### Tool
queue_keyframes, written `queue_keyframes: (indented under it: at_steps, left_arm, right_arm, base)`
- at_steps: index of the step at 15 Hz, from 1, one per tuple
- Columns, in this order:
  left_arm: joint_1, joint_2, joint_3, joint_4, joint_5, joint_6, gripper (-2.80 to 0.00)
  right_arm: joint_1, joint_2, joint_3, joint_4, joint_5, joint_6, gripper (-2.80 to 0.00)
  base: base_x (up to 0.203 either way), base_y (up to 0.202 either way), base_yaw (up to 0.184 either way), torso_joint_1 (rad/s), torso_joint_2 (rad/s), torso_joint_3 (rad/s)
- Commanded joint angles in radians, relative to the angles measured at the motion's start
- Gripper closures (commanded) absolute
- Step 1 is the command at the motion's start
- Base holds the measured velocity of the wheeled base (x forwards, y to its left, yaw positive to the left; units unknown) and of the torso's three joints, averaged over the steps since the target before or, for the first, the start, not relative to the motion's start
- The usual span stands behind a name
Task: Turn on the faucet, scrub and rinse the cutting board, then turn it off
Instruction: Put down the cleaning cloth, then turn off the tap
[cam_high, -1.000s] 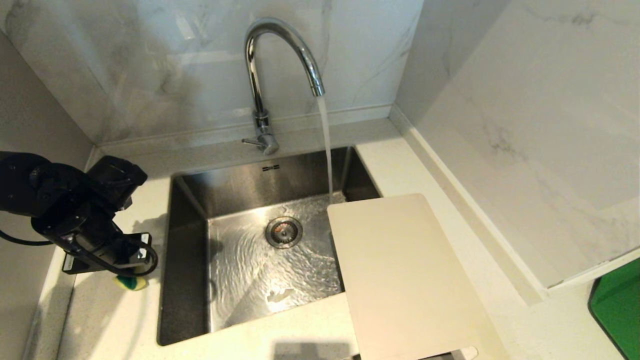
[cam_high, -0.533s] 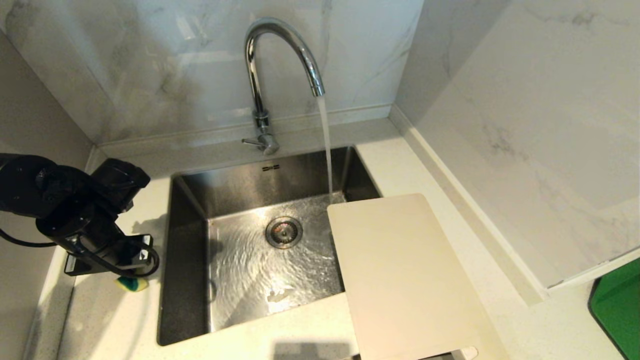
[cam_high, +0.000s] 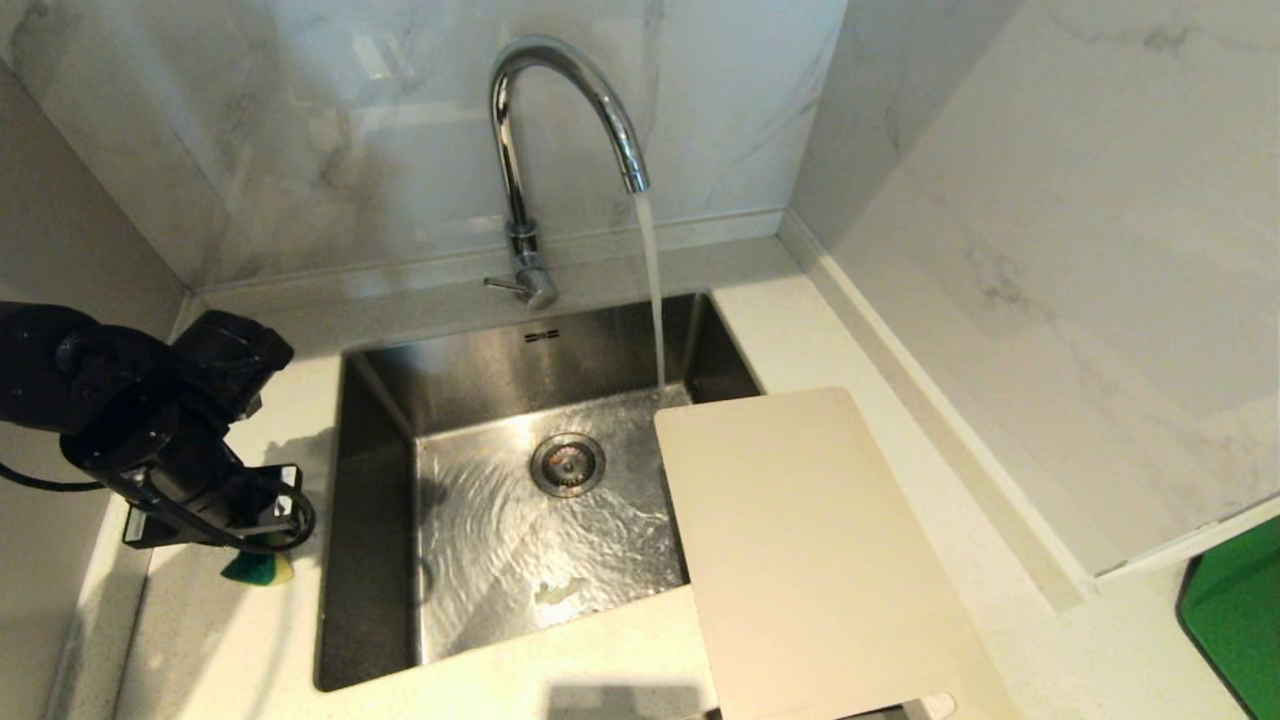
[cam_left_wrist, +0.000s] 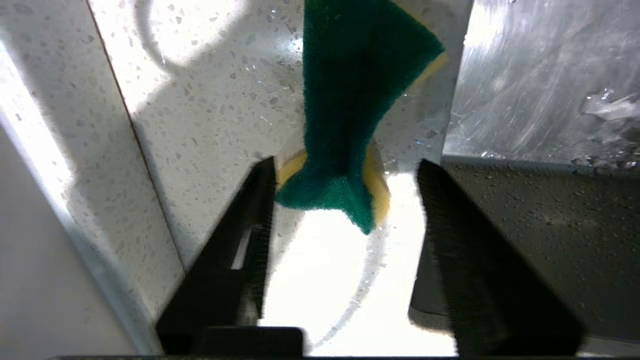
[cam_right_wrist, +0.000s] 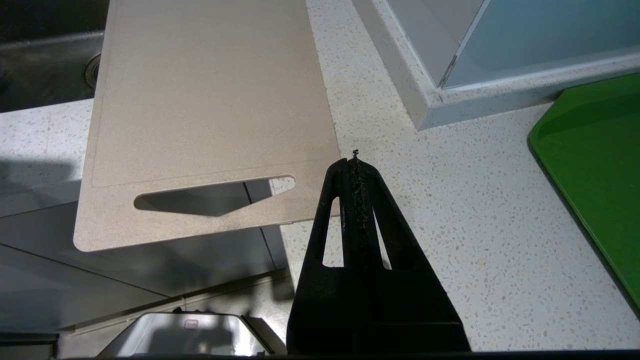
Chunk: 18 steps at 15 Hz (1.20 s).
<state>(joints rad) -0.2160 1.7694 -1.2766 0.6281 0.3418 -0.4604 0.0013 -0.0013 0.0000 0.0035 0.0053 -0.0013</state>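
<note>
The chrome faucet (cam_high: 520, 150) is running, its stream (cam_high: 652, 290) falling into the sink just behind the far end of the cutting board. Its thin lever (cam_high: 500, 284) sticks out to the left at the base. The cream cutting board (cam_high: 800, 540) (cam_right_wrist: 200, 100) lies flat over the sink's right side and the counter, with its handle slot (cam_right_wrist: 210, 197) at the near end. My left gripper (cam_high: 262, 545) (cam_left_wrist: 345, 167) hangs over the counter left of the sink, open. A green-and-yellow sponge (cam_high: 258, 570) (cam_left_wrist: 350, 100) sits loose at its tips. My right gripper (cam_right_wrist: 355, 157) is shut and empty, by the board's near right corner.
The steel sink (cam_high: 380, 450) holds rippling water around the drain (cam_high: 567, 464). Marble walls enclose the counter at the back and on the right. A green tray (cam_high: 1235, 620) (cam_right_wrist: 595, 165) lies at the far right. The left wall stands close beside my left arm.
My left gripper has opened and let go of the sponge, which now shows more of its green side. Water keeps running; the board and right arm have not moved.
</note>
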Motion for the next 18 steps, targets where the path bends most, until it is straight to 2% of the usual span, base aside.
queue_keyframes:
  at_steps: [1,18]
  left_arm:
    - [-0.003,-0.026,0.002,0.004,-0.002,-0.004,-2.80]
    - [-0.058,-0.095,-0.001,0.007,-0.004,-0.045,-2.80]
  right_arm:
    - [0.000,0.001,0.000,0.000,0.001,0.000,0.00]
    - [0.000,0.001,0.000,0.000,0.001,0.000,0.00]
  base:
    - [0.000,0.000,0.000,0.000,0.00,0.000]
    - [0.000,0.000,0.000,0.023,-0.04,-0.021]
